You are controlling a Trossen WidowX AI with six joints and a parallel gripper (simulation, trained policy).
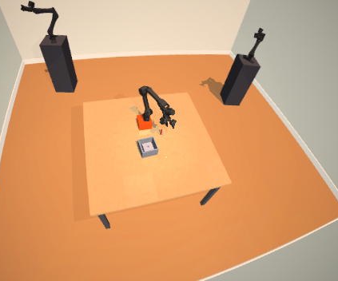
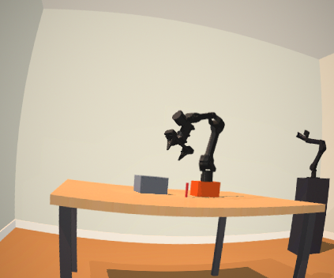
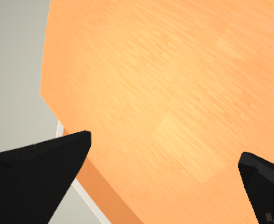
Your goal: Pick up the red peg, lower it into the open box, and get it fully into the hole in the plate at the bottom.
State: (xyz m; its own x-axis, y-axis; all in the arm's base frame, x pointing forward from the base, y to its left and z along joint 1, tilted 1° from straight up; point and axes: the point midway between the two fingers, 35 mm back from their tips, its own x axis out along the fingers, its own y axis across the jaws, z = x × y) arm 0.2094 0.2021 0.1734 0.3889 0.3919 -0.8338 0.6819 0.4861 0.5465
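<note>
Peg [image 1: 161,132] [image 2: 186,189] upright on table [image 1: 113,160] [image 2: 112,199], between box [image 1: 149,153] [image 2: 154,185] and arm base [image 1: 145,123] [image 2: 205,189].

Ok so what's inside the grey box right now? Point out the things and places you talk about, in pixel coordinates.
Inside the open grey box [image 1: 143,154] [image 2: 154,185] a pale bottom plate [image 1: 145,148] shows, with a small mark near its middle; the near wall may hide some floor.

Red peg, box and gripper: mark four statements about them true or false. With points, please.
1. The red peg [image 1: 161,132] [image 2: 186,189] stands upright on the table [image 1: 113,168] [image 2: 112,200] [image 3: 138,65]. True.
2. The gripper [image 1: 171,126] [image 2: 174,154] [image 3: 165,149] is shut on the peg. False: it is open, with nothing between its fingers.
3. The peg is inside the gray box [image 1: 149,153] [image 2: 153,185]. False: it stands outside it.
4. The wrist view shows both fingers but no peg. True.
</note>
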